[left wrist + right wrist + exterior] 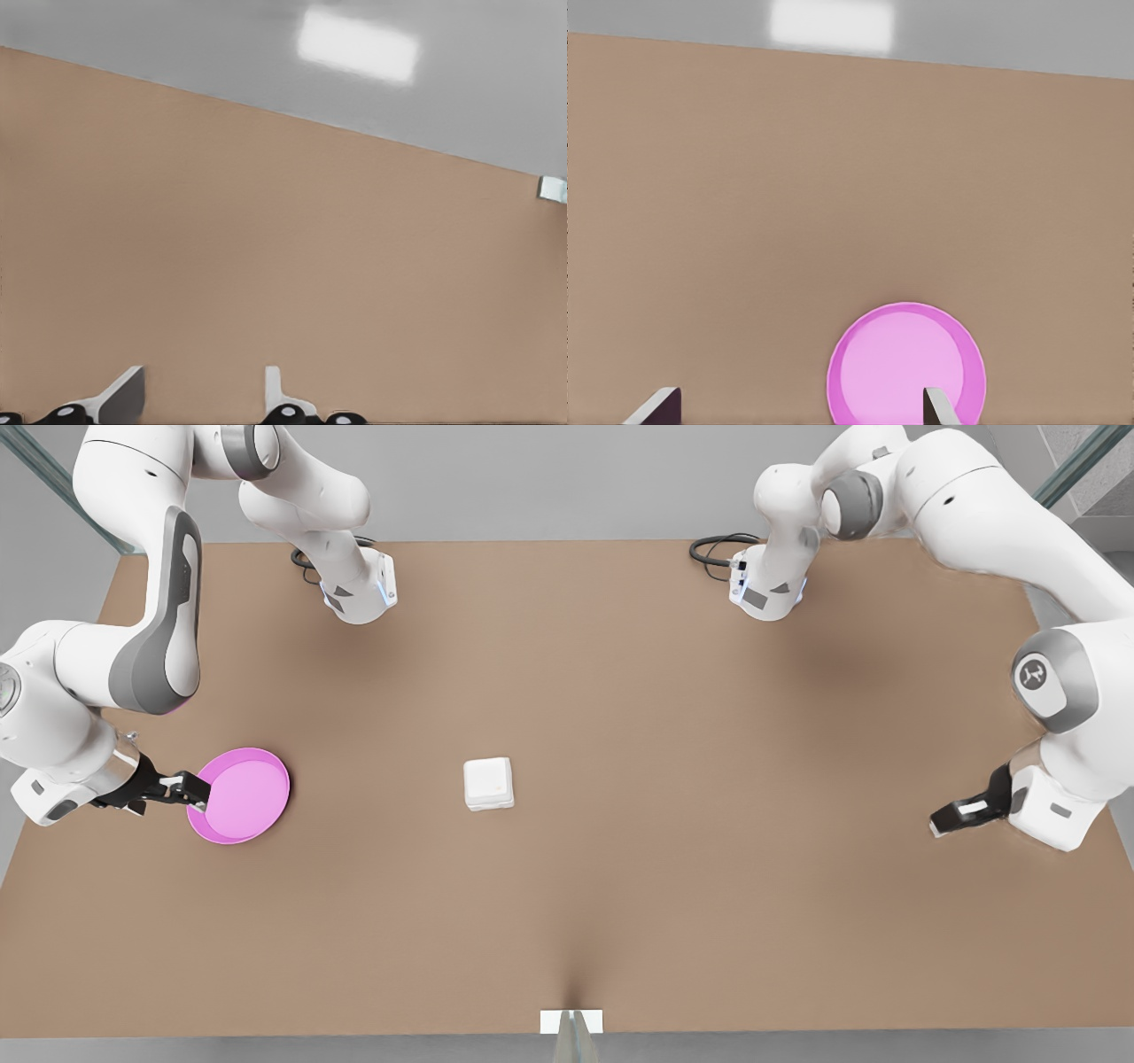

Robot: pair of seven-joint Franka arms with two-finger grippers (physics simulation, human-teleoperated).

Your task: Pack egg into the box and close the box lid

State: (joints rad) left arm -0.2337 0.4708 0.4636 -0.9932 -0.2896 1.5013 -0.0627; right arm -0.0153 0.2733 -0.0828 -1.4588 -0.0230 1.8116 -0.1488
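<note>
The box is a small white carton near the middle of the brown table, and its box lid lies flat on top of it. The egg is hidden. My right gripper is raised at the front view's left, open, with its fingertips overlapping the left edge of a round pink plate in that view. In the right wrist view the plate lies just ahead of the spread right gripper. At the front view's right, my left gripper is open over bare table, and the left wrist view shows the left gripper holding nothing.
The table stretches wide around the box. Both arm bases and black cables stand at the far edge. A small white marker sits at the near edge.
</note>
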